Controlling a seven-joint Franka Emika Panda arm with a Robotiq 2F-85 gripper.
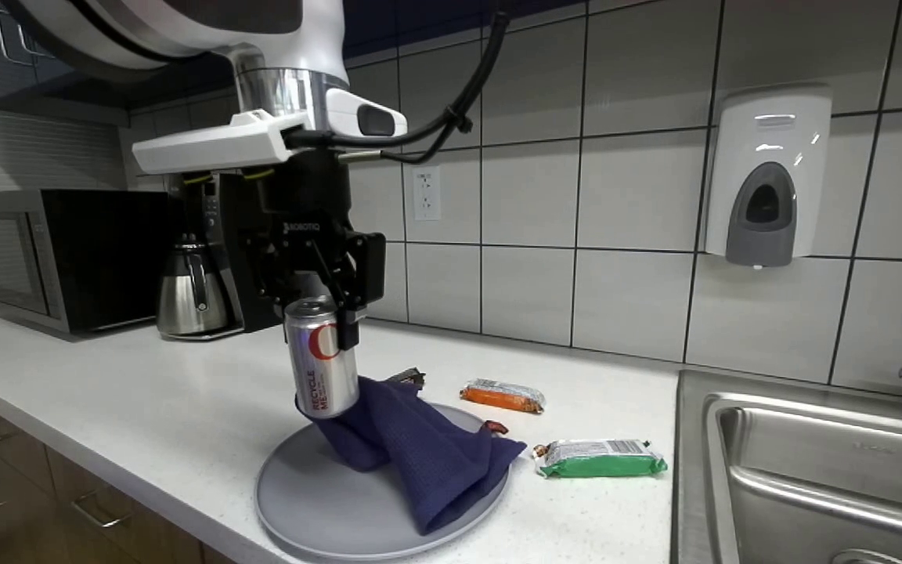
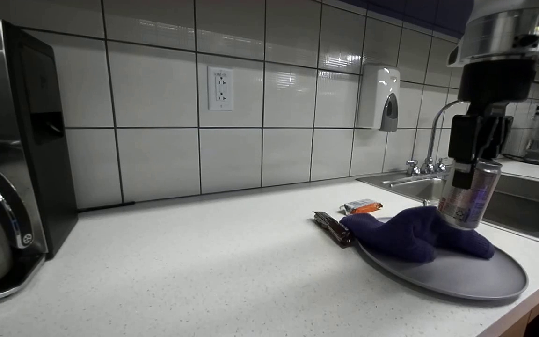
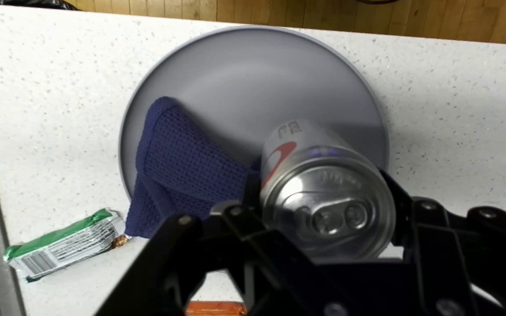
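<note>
Silver can [image 1: 324,374] juts below the gripper [image 1: 318,330], which clasps its upper part from both sides.

The arm [image 1: 322,31] is cased in glossy white, with a dark grey panel [image 1: 251,14] set in. A polished metal collar [image 1: 286,88] is fitted below. Black cable [image 1: 488,59] is bundled alongside. The black, linkage-built tool [image 1: 318,333] is lettered "ROBOTIQ" and dotted with round screws [image 3: 428,205].

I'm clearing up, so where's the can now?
In an exterior view, the can is left of center, clamped in the gripper over the gray plate; in the wrist view, the blue towel shows to its left.
</note>
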